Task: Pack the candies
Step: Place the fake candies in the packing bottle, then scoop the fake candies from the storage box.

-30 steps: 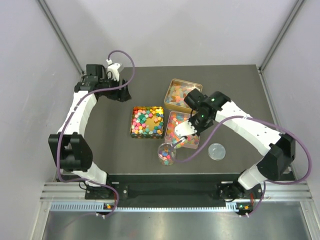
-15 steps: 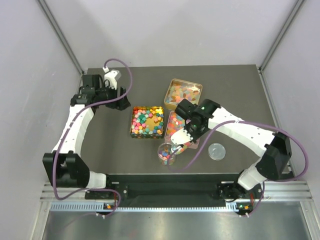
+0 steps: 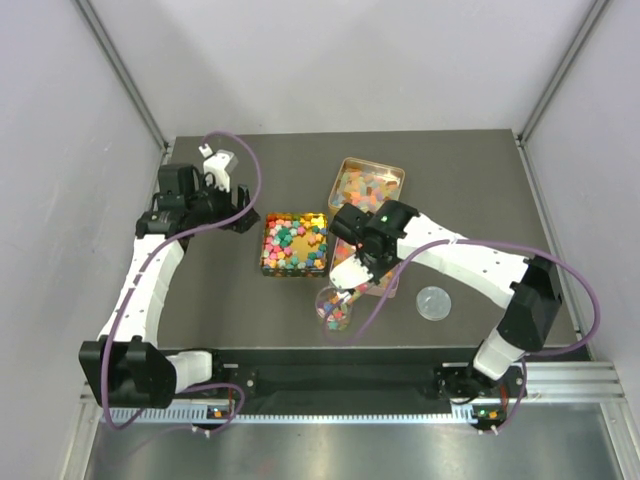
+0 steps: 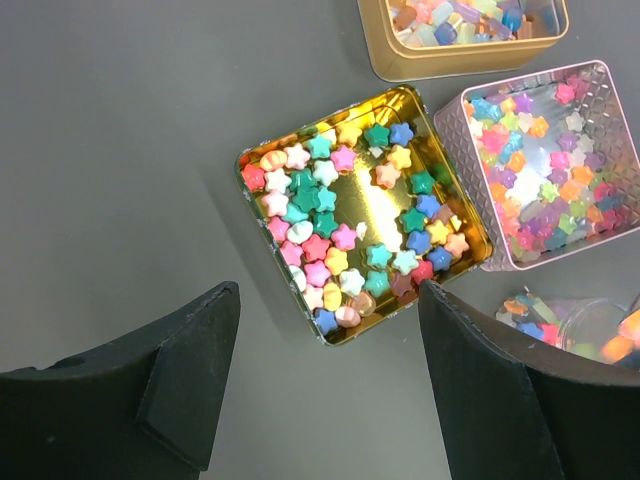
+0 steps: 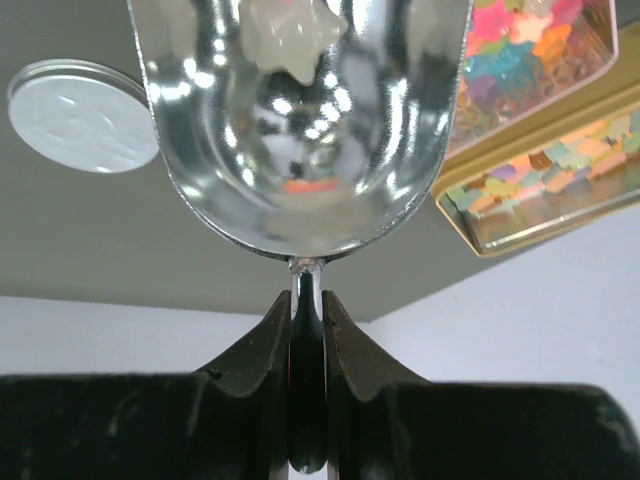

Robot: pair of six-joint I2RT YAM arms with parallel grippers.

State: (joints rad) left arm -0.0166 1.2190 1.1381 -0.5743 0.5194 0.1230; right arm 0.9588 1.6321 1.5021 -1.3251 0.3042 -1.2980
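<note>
Most of your candies point(image 4: 350, 240) lie in the gold square tin point(image 4: 375, 210), the pink tin point(image 4: 618, 120) and a third tin point(image 4: 460, 62). Your right gripper point(image 5: 308, 305) pinches a metal scoop point(image 5: 300, 150) by its handle; one pale star candy point(image 5: 295, 30) sits inside. Your left gripper point(image 4: 322, 300) hangs near the gold square tin, jaws spread.

Left gripper point(image 3: 238, 217): now near the gold tin point(image 3: 264, 246) of candies point(image 3: 295, 240), in from the far left corner where you had it; its elbow now lies lower, toward the near edge. Right gripper point(image 5: 307, 305): now further left with your scoop point(image 5: 300, 150), closer to the jar point(image 3: 334, 308).
</note>
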